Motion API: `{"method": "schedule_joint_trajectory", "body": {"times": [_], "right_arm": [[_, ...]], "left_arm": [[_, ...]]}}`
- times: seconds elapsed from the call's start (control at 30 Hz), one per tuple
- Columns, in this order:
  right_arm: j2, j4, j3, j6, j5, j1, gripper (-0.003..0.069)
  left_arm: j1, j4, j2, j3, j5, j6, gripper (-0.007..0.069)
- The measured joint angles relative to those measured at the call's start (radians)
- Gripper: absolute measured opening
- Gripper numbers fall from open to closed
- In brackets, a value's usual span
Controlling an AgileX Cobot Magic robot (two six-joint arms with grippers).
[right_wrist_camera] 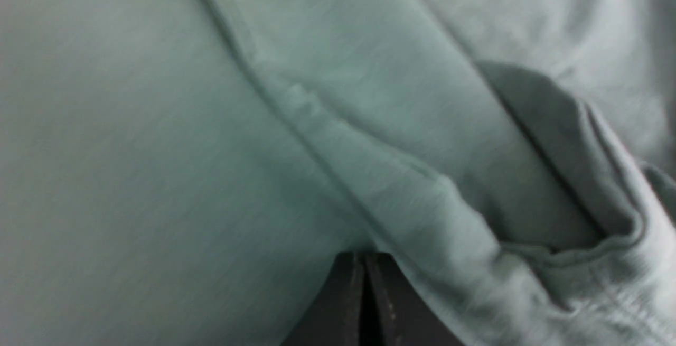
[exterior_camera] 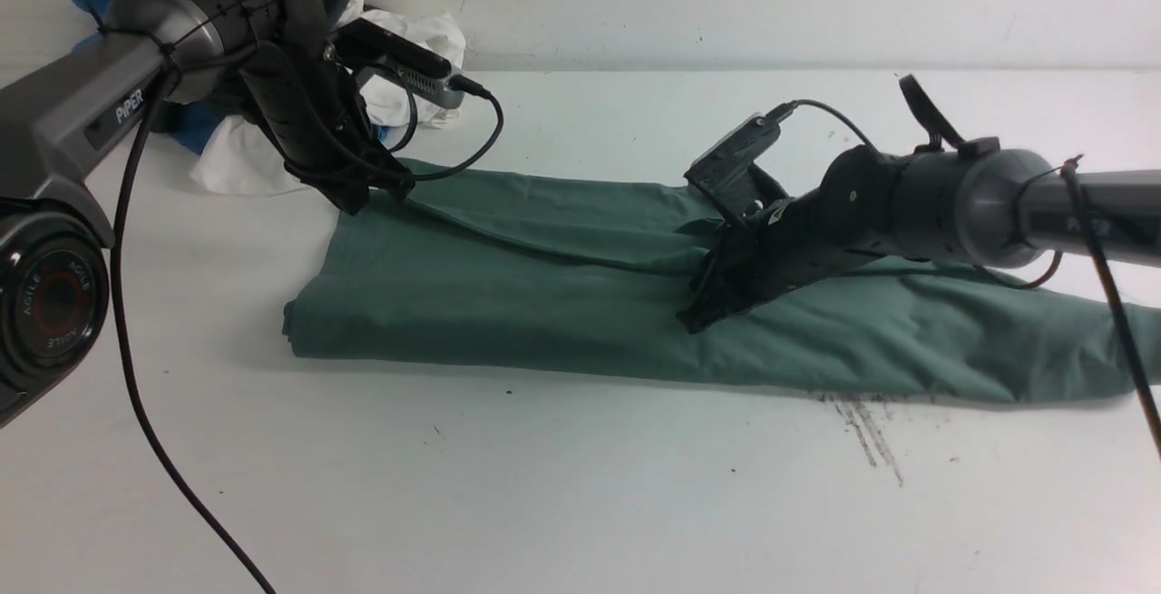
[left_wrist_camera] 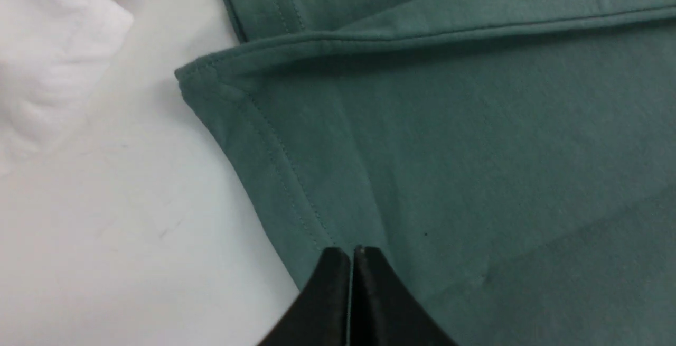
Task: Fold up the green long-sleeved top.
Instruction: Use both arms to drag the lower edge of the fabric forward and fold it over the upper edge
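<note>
Left: a heap of white cloth [exterior_camera: 236, 168] and blue cloth [exterior_camera: 195, 127] lies at the far edge of the worktop [exterior_camera: 580, 503], just beside the far-left corner of the green long-sleeved top [exterior_camera: 544, 322]. The left tool [exterior_camera: 358, 204] comes down over that corner. In the left wrist view its jaws are pressed together, empty, just above the stitched hem [left_wrist_camera: 274, 177], at the cloth's outer edge, and a faint crease runs up to the tips. A black cable [exterior_camera: 136, 376] trails from the left arm over the near-left worktop.

Centre: the top lies as a long flat band across the worktop, with its left edge folded straight and its near edge almost parallel to the front. Bare worktop runs along the whole near side and behind the band.

Right of centre: the right tool [exterior_camera: 694, 320] reaches in low from the right and rests on the middle of the band. Its jaws are closed on a raised fold of fabric [right_wrist_camera: 422, 193].

Right: the band narrows and runs out of view at the right edge. Dark scuff marks [exterior_camera: 866, 431] lie on the worktop just in front of it.
</note>
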Motion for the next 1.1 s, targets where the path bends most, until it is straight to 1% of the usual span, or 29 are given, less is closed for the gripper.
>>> {"method": "schedule_joint_trajectory", "body": {"times": [0.2,0.3,0.33,0.53,0.67,0.73,0.87,0.93,0.97,1.0,1.03,1.1], "right_arm": [[0.060,0.040,-0.086,0.071,-0.062,-0.005,-0.0014],[0.101,0.065,-0.156,0.139,-0.072,-0.021,-0.0014],[0.103,0.066,-0.167,0.145,-0.072,-0.023,-0.0014],[0.197,0.126,-0.336,0.356,-0.093,-0.093,-0.0014],[0.241,0.133,-0.414,0.449,-0.092,-0.140,-0.0014],[0.249,0.133,-0.439,0.467,-0.072,-0.158,-0.0014],[0.240,0.093,-0.535,0.463,0.104,-0.202,-0.0014],[0.214,0.032,-0.582,0.443,0.227,-0.210,-0.0014],[0.207,0.016,-0.591,0.440,0.254,-0.210,-0.0014],[0.170,-0.052,-0.616,0.433,0.355,-0.209,-0.0014],[0.164,-0.068,-0.621,0.433,0.368,-0.209,-0.0014],[0.099,-0.170,-0.636,0.431,0.518,-0.202,-0.0014]], "left_arm": [[0.000,-0.035,0.068,0.000,0.086,0.045,-0.0008],[0.000,-0.071,0.101,0.000,0.087,0.068,-0.0008],[0.000,-0.073,0.101,0.000,0.087,0.068,-0.0008],[0.000,-0.084,0.123,-0.013,0.092,0.074,-0.0008],[0.001,-0.086,0.124,-0.013,0.094,0.075,-0.0008],[0.001,-0.086,0.124,-0.013,0.094,0.077,-0.0008],[0.001,-0.086,0.124,-0.013,0.094,0.086,-0.0008],[0.001,-0.087,0.124,-0.017,0.094,0.088,-0.0008],[0.001,-0.087,0.124,-0.018,0.094,0.089,-0.0008],[0.001,-0.087,0.123,-0.018,0.095,0.089,-0.0008],[0.001,-0.087,0.123,-0.018,0.095,0.090,-0.0008],[0.002,-0.089,0.115,-0.014,0.094,0.091,-0.0008]]}}
